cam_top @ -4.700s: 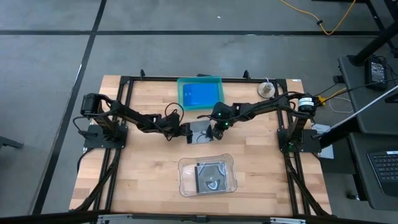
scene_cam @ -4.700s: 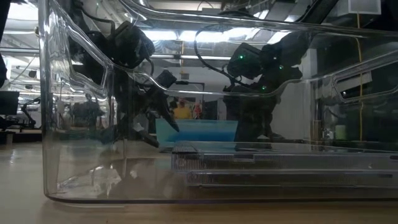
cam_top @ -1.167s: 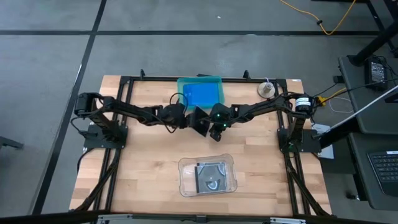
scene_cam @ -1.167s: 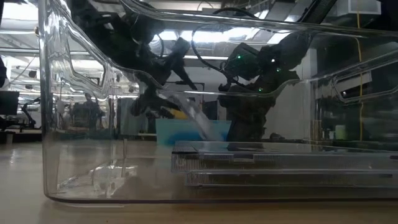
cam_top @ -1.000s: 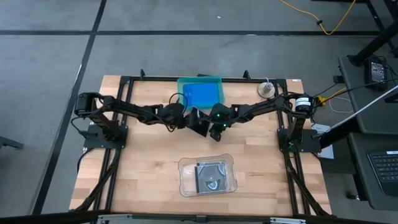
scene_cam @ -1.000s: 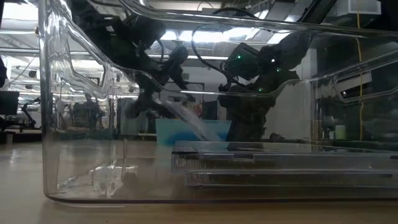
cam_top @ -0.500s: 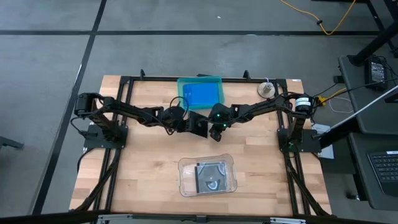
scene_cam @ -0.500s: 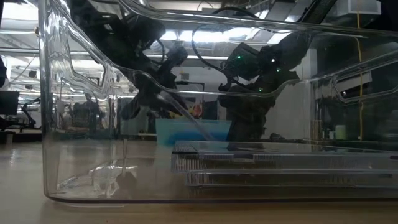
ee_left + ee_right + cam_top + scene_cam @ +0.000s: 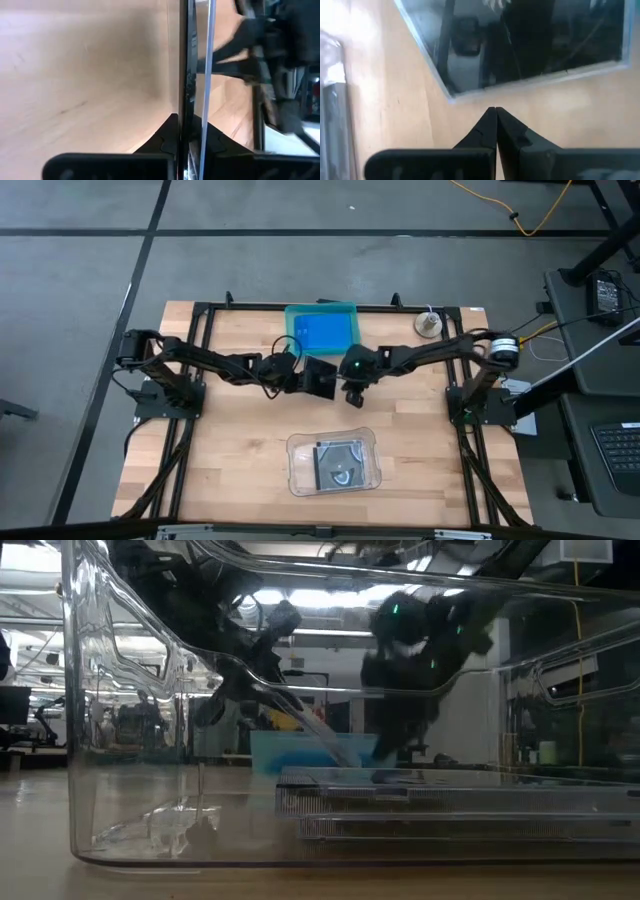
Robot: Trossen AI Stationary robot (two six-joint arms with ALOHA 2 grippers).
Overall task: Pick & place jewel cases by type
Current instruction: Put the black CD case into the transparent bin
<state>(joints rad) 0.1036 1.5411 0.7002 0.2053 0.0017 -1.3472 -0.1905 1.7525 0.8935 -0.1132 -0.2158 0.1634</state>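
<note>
A dark square jewel case (image 9: 321, 378) stands tilted at mid-table, and my left gripper (image 9: 303, 377) is shut on its left edge. It shows edge-on in the left wrist view (image 9: 186, 60). My right gripper (image 9: 352, 396) hangs shut just right of that case with nothing between its fingers (image 9: 495, 111); the case's corner (image 9: 451, 96) lies ahead of them. Blue jewel cases (image 9: 322, 332) lie in the teal tray (image 9: 290, 330) at the far edge. More dark cases (image 9: 340, 463) are stacked in the clear tray (image 9: 296, 465) near the front. My left gripper pinches the dark case's edge (image 9: 187, 107) between its two fingers (image 9: 169, 131). It reaches in from the table's left, slanting down. The case slopes down toward the right (image 9: 312, 735); its low end is hidden behind the clear tray's stack, so whether it rests on the table cannot be told.
A small round white object (image 9: 429, 324) sits at the far right. Black frame rails (image 9: 196, 360) run along both sides of the wooden table. In the low view the clear tray's wall (image 9: 120, 740) fills the foreground. Bare wood lies left and right of the clear tray.
My left gripper has closed on the tilted case's left edge and holds it there. My right gripper, shut all along, has barely moved from the case's right side. The case keeps its slope.
</note>
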